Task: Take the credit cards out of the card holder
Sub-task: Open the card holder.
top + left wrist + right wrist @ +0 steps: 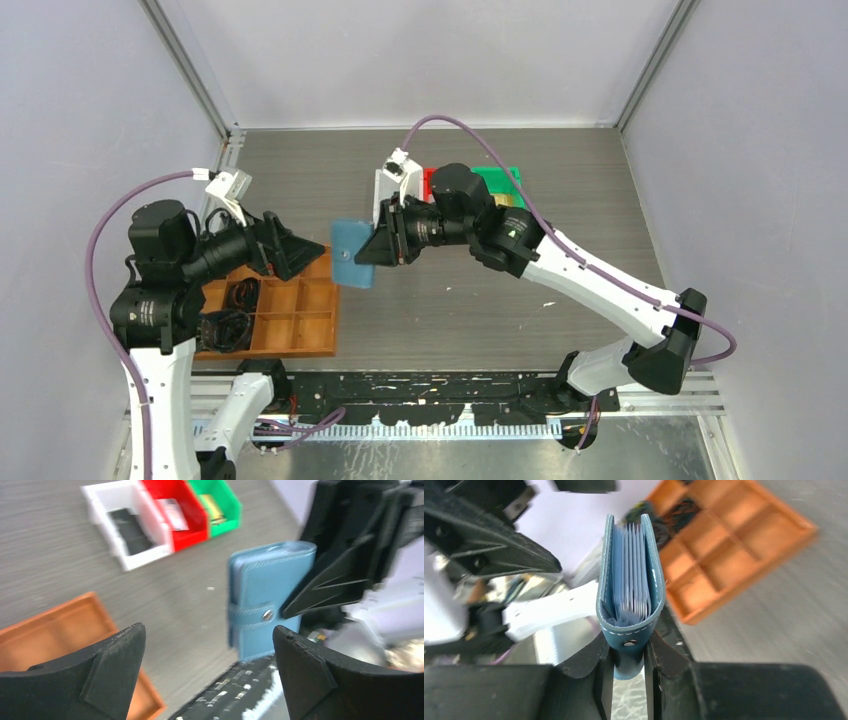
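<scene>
My right gripper (372,245) is shut on the teal-blue card holder (352,252) and holds it in the air over the table's middle left. In the right wrist view the holder (651,580) stands on edge between the fingers (629,652), gripped at its snap end, with several pale leaves (631,575) fanned inside; I cannot tell cards from sleeves. My left gripper (305,252) is open and empty, pointing at the holder (265,595) from the left, a short gap away (207,630). A black card (127,530) lies in the white bin, a pale grey card (172,512) in the red bin.
Three bins stand side by side at the back: white (385,190), red (430,180), green (505,178). A brown wooden compartment tray (290,315) holding dark cables lies at the near left, under my left arm.
</scene>
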{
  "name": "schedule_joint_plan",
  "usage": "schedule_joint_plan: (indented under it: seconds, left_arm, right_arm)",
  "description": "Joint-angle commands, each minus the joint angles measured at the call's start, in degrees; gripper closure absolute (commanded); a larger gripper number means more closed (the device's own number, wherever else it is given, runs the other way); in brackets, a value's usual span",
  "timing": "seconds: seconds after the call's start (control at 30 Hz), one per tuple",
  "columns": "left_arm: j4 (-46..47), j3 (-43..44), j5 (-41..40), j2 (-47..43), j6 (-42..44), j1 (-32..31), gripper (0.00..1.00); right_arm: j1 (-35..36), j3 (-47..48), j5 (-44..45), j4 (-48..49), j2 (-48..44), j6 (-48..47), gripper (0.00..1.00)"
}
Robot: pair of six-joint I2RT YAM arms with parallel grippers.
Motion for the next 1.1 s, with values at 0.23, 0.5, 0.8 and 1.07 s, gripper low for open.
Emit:
schedule_joint_plan:
  seconds: [0.23,0.5,0.8,1.07]
  left_arm:
    - [-6.3,-4.3,-6.3,-2.8,12.2,0.0,0.19]
    - [-6.5,-8.7,-5.1,-4.6,14.2,-0.1,0.45]
    - [-5.4,-11.4,-2.6,-3.7,15.9,-0.2,0.49]
    - [-0.6,-11.0,-7.7,-2.2,18.5,-1.8,0.51]
  right_arm:
    - [12.5,18.3,44.6,-20.4,8.7,-6.7,0.99]
    - [16.5,24.4,47.3,-20.0,14.7,-3.8,0.99]
    - [16.8,29.0,39.9,-18.3,19.5,-0.1,0.99]
    - [16.5,30.0,36.5,-18.2,20.6,1.6,0.99]
